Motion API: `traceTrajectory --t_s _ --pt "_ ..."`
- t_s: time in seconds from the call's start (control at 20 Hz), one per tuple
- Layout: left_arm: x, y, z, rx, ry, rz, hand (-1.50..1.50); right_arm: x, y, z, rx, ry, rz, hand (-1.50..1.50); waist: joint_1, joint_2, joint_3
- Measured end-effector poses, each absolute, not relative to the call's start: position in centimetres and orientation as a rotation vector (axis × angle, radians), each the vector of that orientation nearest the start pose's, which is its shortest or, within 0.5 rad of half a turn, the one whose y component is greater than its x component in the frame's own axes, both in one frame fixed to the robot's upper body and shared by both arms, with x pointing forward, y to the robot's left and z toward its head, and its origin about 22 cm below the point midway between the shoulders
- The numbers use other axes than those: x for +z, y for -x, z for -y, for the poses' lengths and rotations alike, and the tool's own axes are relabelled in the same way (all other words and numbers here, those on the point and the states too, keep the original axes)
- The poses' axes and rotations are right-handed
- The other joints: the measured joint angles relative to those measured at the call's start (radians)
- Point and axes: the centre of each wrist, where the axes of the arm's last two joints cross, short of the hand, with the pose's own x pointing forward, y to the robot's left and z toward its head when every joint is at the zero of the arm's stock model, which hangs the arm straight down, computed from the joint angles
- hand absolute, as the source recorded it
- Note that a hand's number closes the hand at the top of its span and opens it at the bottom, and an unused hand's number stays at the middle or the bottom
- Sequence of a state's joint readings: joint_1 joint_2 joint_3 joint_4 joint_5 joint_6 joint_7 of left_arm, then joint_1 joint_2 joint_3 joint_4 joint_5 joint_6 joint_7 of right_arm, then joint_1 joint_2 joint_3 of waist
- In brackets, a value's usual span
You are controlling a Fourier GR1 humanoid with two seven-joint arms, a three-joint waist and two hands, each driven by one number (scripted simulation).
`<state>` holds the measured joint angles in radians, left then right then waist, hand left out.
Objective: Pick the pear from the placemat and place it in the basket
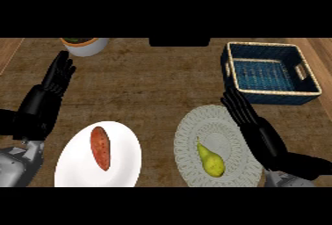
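Brown wooden counter (156, 88) fills the head view, and the play has barely kicked off. The pear (210, 161) lies on the pale round placemat (191, 132), toward its near edge, stem end pointing away from the robot, and nothing has hold of it. The right hand (253, 127) hangs just beside it, along the placemat's right edge, with its fingers stretched out straight toward the basket (279, 97) and nothing in its grasp; there is a clear gap between the palm and the fruit. The basket, blue with a pale woven rim, sits at the far right of the counter, beyond the placemat, and no fruit shows inside it. Over on the other side, the left hand (45, 94) rests flat-fingered and holding nothing near the left edge, well away from the action. A white plate (126, 145) with a sweet potato (100, 148) sits between the hands, and a white pot (88, 46) stands at the far left corner; neither belongs to this job. So the tally, as I read it: no grasp, no lift, no carry, no drop-off. Everything is left to do, starting with bringing that right hand in toward the pear and closing round it.
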<state>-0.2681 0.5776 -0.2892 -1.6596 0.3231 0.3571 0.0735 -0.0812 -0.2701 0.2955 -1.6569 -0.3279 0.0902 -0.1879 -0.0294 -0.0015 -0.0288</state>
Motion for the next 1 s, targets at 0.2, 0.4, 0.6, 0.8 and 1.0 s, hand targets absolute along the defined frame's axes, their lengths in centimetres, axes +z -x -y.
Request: traceTrajectory --t_s 0.2,0.4,0.6,0.8,1.0 --pt "8.8 -28.6 -25.9 -0.189 -0.170 1.672 0.00 4.1 -27.6 20.2 0.309 -0.576 1.737 1.50 0.048 0.015 0.019" --pt "7.2 -28.5 -26.3 -0.175 -0.161 1.567 0.00 5.9 -29.8 18.1 0.563 -0.793 1.715 -1.50 0.117 0.035 0.027" --pt "5.7 -28.6 -27.5 -0.135 -0.164 1.472 0.00 6.2 -29.3 15.2 0.914 -0.974 1.710 -1.50 0.094 0.024 0.029" --pt "4.7 -28.6 -30.0 -0.099 -0.172 1.417 0.00 5.0 -27.8 11.8 1.008 -1.024 1.722 -1.50 0.058 0.011 0.029" --pt "4.2 -28.5 -31.0 -0.090 -0.178 1.398 0.00 8.0 -28.3 9.9 1.106 -0.961 1.660 -1.50 0.042 0.004 0.028"
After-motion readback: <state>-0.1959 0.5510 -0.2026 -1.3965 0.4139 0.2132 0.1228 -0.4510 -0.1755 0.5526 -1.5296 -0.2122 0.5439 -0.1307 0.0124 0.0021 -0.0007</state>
